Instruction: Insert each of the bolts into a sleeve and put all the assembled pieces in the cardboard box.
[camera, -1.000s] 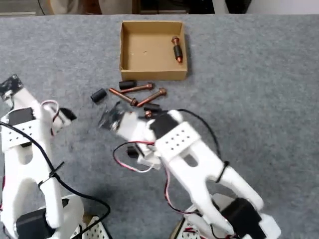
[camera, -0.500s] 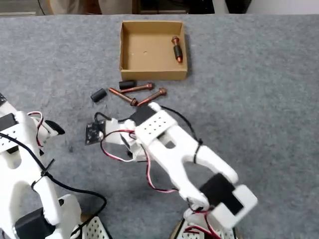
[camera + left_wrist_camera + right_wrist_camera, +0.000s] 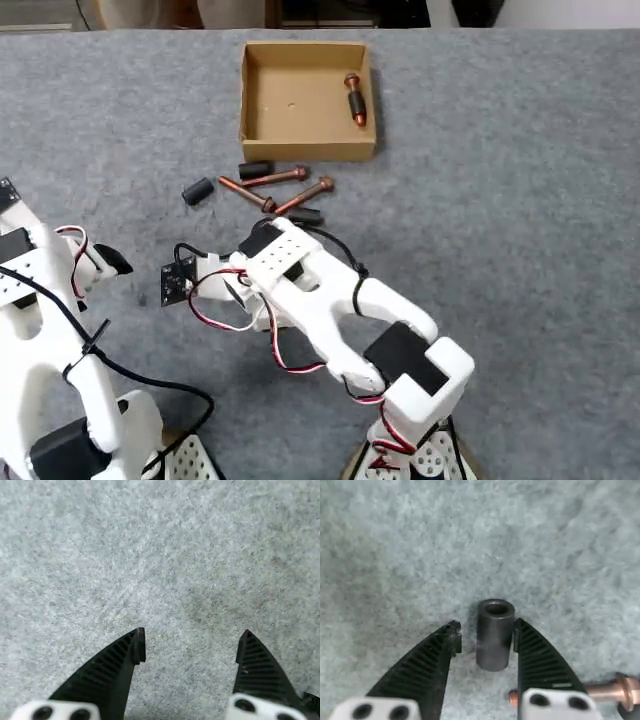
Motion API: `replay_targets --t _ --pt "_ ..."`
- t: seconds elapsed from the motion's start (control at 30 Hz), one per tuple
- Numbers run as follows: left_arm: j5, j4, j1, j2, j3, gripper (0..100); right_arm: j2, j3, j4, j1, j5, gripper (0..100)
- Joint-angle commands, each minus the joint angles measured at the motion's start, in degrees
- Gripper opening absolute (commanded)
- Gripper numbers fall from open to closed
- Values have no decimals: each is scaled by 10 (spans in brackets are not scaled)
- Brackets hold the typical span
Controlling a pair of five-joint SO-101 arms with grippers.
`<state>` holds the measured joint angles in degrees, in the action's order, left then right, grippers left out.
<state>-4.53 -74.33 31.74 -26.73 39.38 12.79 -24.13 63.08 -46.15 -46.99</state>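
The cardboard box (image 3: pixel 262 100) at the table's far side holds one assembled bolt and sleeve (image 3: pixel 355 98). In front of it lie three copper bolts (image 3: pixel 272 177) (image 3: pixel 245 192) (image 3: pixel 305 194) and black sleeves (image 3: pixel 255 169) (image 3: pixel 198 190) (image 3: pixel 305 215). My right gripper (image 3: pixel 486 626) is open low over the carpet, straddling a black sleeve (image 3: pixel 494 632) that lies on its side and touches one finger. A copper bolt (image 3: pixel 612 690) lies just beside it. In the high view my right arm (image 3: pixel 300 280) covers that spot. My left gripper (image 3: pixel 192 634) is open over bare carpet at the left (image 3: pixel 108 262).
Grey carpet (image 3: pixel 520 200) covers the whole table, with wide free room to the right of the box and arms. The loose bolts and sleeves are clustered between the box and my right arm. Both arm bases stand at the near edge.
My right arm has folded down and swung left, lowering its gripper around the sleeve. My left arm has drawn back toward the near left.
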Motion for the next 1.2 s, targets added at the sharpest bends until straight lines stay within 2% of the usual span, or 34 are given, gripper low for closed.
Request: replay_targets --t 0.0,0.37,0.57,0.73,0.83,1.03,1.17 --pt "5 0 7 0 -4 296 13 22 -16 34 -10 181" --pt "2 1 2 0 -9 296 18 23 -13 49 -11 178" --pt "2 1 1 0 -10 296 19 23 -16 49 -11 0" --pt "4 1 0 0 -10 296 12 28 -11 61 -6 1" --pt "4 -1 -4 0 -11 296 -29 51 39 73 14 1" --pt "55 -12 -63 0 -22 296 -211 106 100 146 20 1" --pt "60 -62 -141 7 -66 296 -332 106 101 244 20 1"
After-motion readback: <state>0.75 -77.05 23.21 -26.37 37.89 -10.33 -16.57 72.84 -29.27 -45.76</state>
